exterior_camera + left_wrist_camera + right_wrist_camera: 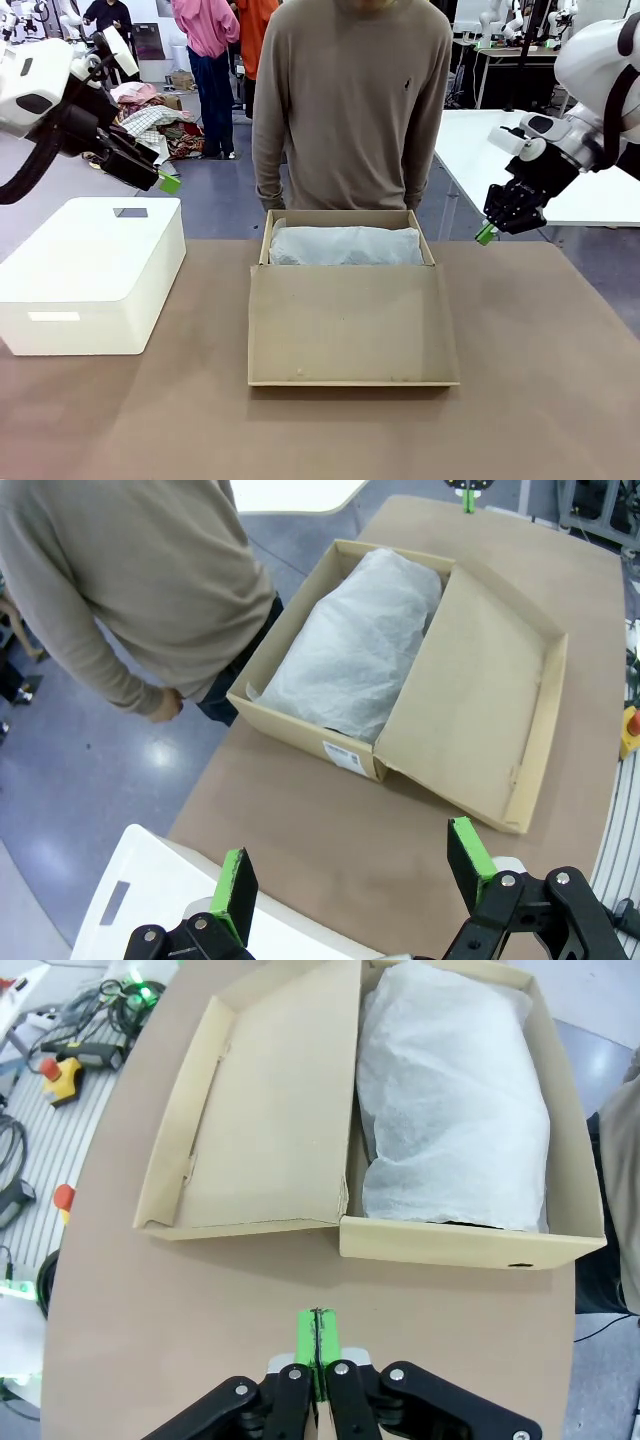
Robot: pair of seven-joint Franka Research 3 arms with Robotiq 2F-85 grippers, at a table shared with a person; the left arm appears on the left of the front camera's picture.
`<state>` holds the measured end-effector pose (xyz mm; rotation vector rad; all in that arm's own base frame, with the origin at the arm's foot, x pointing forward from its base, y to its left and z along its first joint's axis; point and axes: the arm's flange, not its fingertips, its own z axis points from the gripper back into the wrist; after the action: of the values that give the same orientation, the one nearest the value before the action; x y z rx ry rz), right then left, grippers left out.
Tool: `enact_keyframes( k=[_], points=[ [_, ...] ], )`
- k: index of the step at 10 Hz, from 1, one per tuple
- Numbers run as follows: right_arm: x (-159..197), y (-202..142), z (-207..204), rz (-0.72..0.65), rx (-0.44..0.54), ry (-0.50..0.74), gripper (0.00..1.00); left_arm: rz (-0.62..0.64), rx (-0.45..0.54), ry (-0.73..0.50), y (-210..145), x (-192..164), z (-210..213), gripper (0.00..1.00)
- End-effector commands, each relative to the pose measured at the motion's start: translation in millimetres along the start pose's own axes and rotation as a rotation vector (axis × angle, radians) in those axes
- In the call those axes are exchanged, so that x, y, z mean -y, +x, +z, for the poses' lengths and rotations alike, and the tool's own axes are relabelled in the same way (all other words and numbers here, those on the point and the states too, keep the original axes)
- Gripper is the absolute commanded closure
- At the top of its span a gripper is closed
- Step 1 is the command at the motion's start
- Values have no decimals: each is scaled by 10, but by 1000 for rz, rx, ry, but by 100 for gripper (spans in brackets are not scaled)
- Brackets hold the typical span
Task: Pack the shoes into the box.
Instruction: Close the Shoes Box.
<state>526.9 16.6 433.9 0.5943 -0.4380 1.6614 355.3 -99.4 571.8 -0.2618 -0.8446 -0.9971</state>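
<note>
Apparently the packing is near its end: the box [266,240] sits open in the middle of the desk [540,400], its tray heaped with crinkled white tissue paper [345,245], and its hinged lid [350,325] lies flat on the robot's side, inner face up. The shoes are presumably under the paper. A thin dark sliver at the tissue's edge in the wrist views is too small to tell. So the step in hand looks, to my judgement, like closing the lid rather than placing anything more. The left gripper [352,875] hangs high above the white container [90,260] at the desk's left, jaws spread wide and holding nothing. The right gripper [317,1345] hovers off the box's right end, its green pads pressed together on nothing. The person [350,100] stands just behind the box with arms down, hands away from it. The next move would call for one gripper to come down to the lid's free edge nearest the robot, catch its low upturned rim, and swing the flap up and over toward the person. The tissue mounds about level with the tray walls, so it may need pressing down for the lid to seat.
</note>
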Motion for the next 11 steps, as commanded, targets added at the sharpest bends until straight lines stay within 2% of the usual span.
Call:
enact_keyframes(
  k=[1,6,11],
  points=[
    [3,3,13,6,-4,-1,100,-8,14,-16,-13,-14,1,0],
    [1,-1,5,1,-2,0,100,-8,14,-16,-13,-14,1,0],
    [-140,-243,-266,60,120,11,100,-8,14,-16,-13,-14,1,0]
  ],
)
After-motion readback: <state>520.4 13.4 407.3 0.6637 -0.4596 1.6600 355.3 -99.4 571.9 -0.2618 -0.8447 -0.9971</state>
